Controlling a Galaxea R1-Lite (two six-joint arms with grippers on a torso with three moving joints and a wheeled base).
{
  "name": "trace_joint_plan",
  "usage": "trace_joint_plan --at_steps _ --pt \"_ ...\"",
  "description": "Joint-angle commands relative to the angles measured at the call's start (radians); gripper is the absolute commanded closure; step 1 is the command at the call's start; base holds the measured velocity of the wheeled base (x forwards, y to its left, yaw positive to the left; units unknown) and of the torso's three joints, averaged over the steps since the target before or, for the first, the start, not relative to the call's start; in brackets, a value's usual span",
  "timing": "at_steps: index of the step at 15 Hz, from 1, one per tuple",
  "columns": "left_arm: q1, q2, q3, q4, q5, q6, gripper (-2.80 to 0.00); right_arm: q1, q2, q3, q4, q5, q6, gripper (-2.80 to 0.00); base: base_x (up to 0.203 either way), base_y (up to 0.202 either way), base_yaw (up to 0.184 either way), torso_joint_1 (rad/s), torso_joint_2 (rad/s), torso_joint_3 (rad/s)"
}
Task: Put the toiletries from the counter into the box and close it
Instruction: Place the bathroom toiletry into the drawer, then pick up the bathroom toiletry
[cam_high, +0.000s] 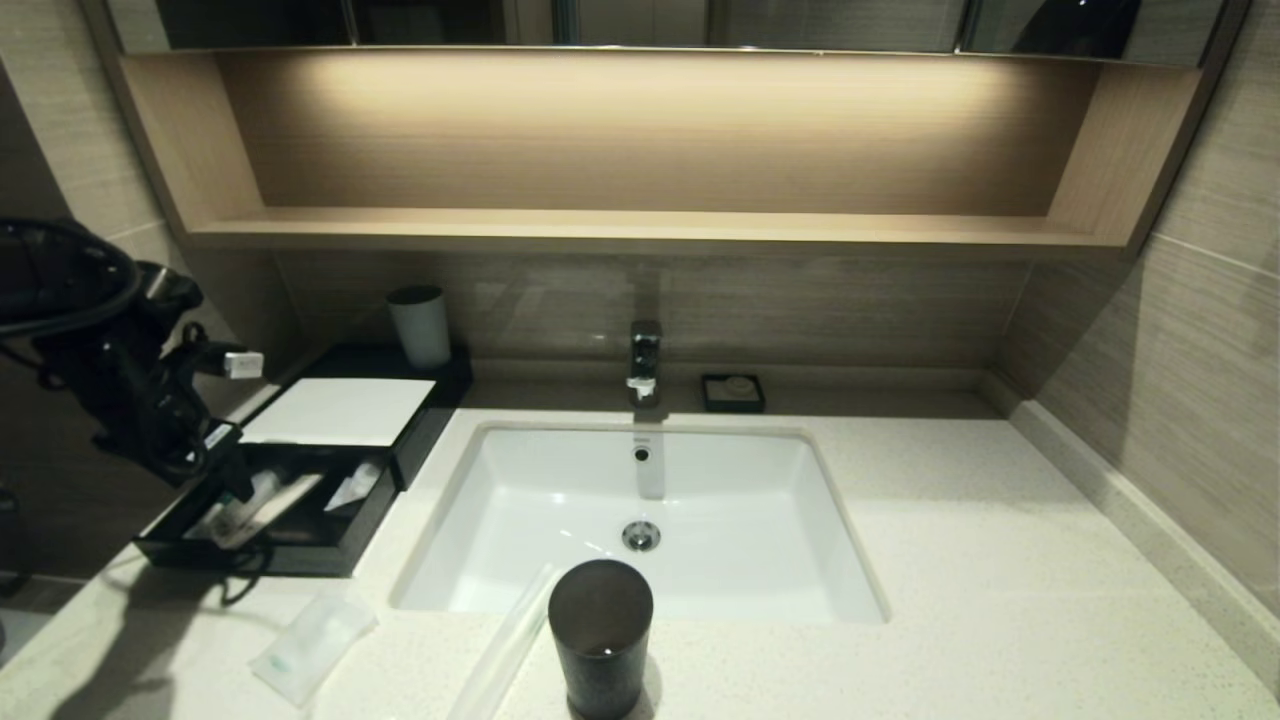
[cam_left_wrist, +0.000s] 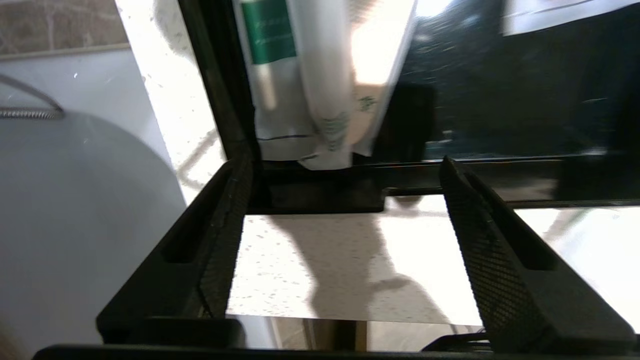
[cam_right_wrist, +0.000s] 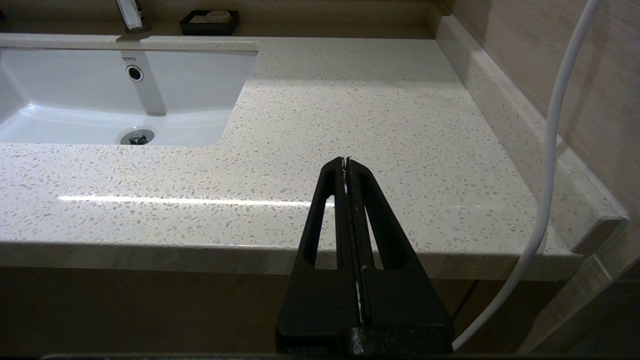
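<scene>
The black box (cam_high: 425, 405) stands at the counter's (cam_high: 950, 560) back left, its drawer (cam_high: 250, 558) pulled out. Wrapped packets (cam_high: 270, 500) lie in the drawer; in the left wrist view they (cam_left_wrist: 310, 75) have green print. My left gripper (cam_high: 235, 480) is open and empty just above the drawer's front wall (cam_left_wrist: 320, 190), its fingers (cam_left_wrist: 220, 240) wide apart. A translucent sachet (cam_high: 310, 645) lies on the counter in front of the drawer. One long clear packet (cam_high: 510, 640) lies by the basin's front edge. My right gripper (cam_right_wrist: 346, 160) is shut and empty over the counter's front right edge.
A dark cup (cam_high: 600, 635) stands next to the long packet. A grey cup (cam_high: 420, 325) stands on the box's back. The white basin (cam_high: 720, 500), faucet (cam_high: 645, 360) and small soap dish (cam_high: 733, 392) are mid-counter. A wooden shelf (cam_high: 640, 228) runs above. A white cable (cam_right_wrist: 550, 150) hangs at the right.
</scene>
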Motion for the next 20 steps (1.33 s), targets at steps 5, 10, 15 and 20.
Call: trace_joint_plan --at_steps 5,10,15,20 --pt "-0.033 -0.174 0.016 0.04 -0.117 -0.016 -2.8 0.0 0.0 0.002 0.0 0.0 0.0 0.0 0.0 0.0 0.0 0.0 0.0 0.0" --pt "-0.117 -0.289 0.062 0.253 -0.27 -0.009 0.0 0.0 0.0 0.002 0.0 0.0 0.0 0.0 0.0 0.0 0.0 0.0 0.0 0.0" --pt "-0.215 -0.419 0.277 0.26 -0.358 -0.007 0.0 0.001 0.0 0.002 0.0 0.0 0.0 0.0 0.0 0.0 0.0 0.0 0.0 0.0" --pt "-0.415 -0.556 0.511 0.158 -0.386 -0.013 0.0 0.001 0.0 0.002 0.0 0.0 0.0 0.0 0.0 0.0 0.0 0.0 0.0 0.0"
